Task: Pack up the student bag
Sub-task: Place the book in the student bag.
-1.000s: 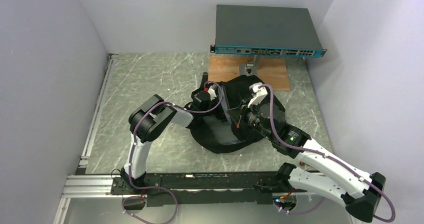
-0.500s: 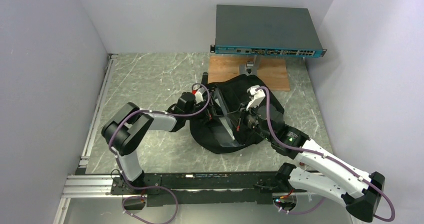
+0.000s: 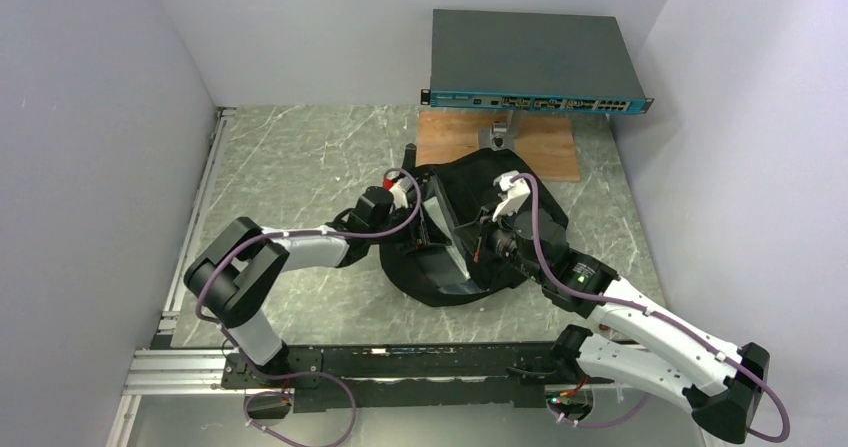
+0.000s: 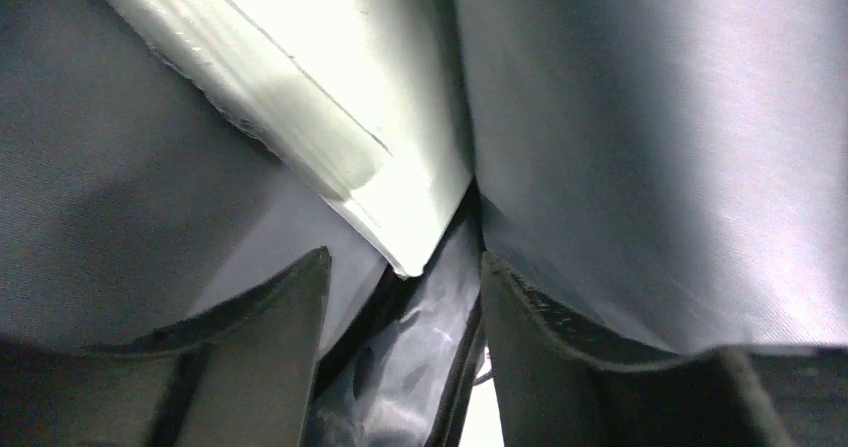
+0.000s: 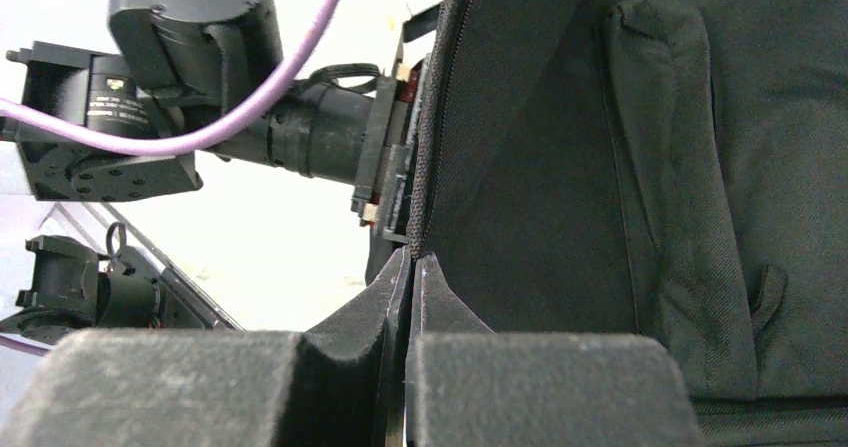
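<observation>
Right gripper (image 5: 410, 267): clenched on the zipper edge of the bag (image 5: 620, 167), pads pressed together with the rim pinched between them, edge held upright.

Left gripper (image 4: 400, 297): fingers (image 4: 270, 347) spread apart, inside the bag's mouth with fabric on both sides. Corner of a pale flat item (image 4: 330, 97) sits just above the gap between them. Cannot tell whether it touches either finger.

Bag (image 3: 430, 282): soft black fabric, slumped in a rounded heap. Mouth faces the left arm, with a lighter lining showing inside. It lies mid-table (image 3: 300, 157), just in front of the wooden board (image 3: 545, 147) and the grey box (image 3: 530, 57). A strap end trails off its far left corner.

Against a second ago:
- Left arm has stretched out low. Its elbow has swung toward the left wall.
- Left gripper (image 3: 425, 222) has drawn back left and toward the front, still in the opening.
- Over the last half second it has only shifted slightly.
- Right arm and right gripper (image 3: 482, 239) have barely moved.
- Bag's outline is much the same.
</observation>
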Available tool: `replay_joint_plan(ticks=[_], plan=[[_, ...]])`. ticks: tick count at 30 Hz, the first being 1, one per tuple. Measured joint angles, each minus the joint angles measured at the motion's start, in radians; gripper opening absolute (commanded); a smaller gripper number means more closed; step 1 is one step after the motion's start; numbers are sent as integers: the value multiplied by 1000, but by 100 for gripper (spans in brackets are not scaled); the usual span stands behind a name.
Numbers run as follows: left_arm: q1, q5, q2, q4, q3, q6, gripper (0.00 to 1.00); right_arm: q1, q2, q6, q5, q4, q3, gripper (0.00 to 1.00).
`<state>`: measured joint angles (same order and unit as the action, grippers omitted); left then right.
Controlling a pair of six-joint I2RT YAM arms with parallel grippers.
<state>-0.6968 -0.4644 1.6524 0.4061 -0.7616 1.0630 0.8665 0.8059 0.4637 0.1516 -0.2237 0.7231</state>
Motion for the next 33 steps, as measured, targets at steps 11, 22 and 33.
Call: replay_joint_plan(ticks=[11, 22, 33], plan=[[-23, 40, 227, -40, -137, -19, 12, 0, 2, -1, -6, 2, 0, 0], [-89, 43, 307, -49, -383, -11, 10, -2, 26, 0, -17, 42, -1, 0], [-43, 33, 206, 47, -72, -15, 49, -2, 46, 5, -32, 45, -30, 0]])
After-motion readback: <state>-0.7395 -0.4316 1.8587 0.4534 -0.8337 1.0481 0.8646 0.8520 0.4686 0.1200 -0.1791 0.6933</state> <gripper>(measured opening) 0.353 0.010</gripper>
